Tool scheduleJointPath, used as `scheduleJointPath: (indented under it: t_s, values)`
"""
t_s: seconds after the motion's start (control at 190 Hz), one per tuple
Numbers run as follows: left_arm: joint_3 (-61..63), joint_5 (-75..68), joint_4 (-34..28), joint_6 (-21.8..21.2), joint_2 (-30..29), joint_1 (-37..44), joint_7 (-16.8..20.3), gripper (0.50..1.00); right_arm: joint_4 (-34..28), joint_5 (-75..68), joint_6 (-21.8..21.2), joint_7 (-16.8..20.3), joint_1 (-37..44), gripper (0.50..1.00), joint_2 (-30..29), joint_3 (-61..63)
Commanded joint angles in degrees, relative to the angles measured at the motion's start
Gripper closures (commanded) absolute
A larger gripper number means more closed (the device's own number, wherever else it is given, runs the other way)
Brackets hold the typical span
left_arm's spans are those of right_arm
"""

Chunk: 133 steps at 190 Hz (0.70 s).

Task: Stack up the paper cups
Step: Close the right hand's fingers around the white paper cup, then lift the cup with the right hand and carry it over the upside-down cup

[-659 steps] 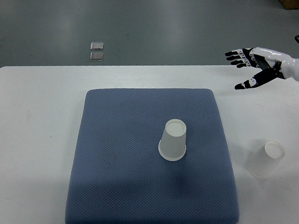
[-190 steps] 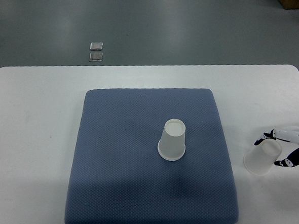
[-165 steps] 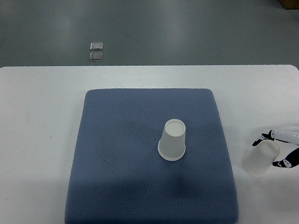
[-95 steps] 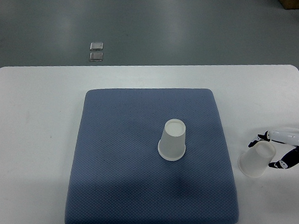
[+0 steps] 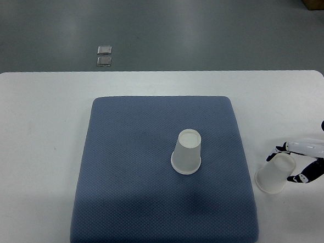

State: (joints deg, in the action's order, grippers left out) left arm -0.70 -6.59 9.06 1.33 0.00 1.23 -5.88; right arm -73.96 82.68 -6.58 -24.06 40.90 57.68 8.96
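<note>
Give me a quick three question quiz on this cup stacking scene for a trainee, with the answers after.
1. True or false: the cup on the blue mat stands upside down.
2. Which hand is around the cup on the bare table: A left, B right, C neither?
3. Fill in: the two cups are ____ stacked.

Key
1. True; the mat cup shows its closed base upward.
2. B; the right hand has fingers either side of the table cup.
3. Not yet; they stand apart.
</note>
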Motion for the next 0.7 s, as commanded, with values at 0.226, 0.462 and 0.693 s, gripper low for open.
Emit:
scheduleJointPath:
  t_s: [0.226, 0.462, 0.693]
  values:
    - [0.0, 0.0, 0.0, -0.01, 0.0, 0.0, -0.01, 0.5, 0.48, -0.24, -0.18, -0.2, 0.32, 0.877, 0.06, 1.06]
    - [0.0, 0.0, 0.0, -0.01, 0.0, 0.0, -0.01, 0.5, 2.06, -1.3, -7.39, -0.99, 4.01, 0.875, 0.77, 7.12]
    - [0.0, 0.0, 0.0, -0.01, 0.0, 0.0, 0.07, 0.5, 1.62, -6.48, -20.39, -0.72, 9.98, 0.871, 0.5, 16.52]
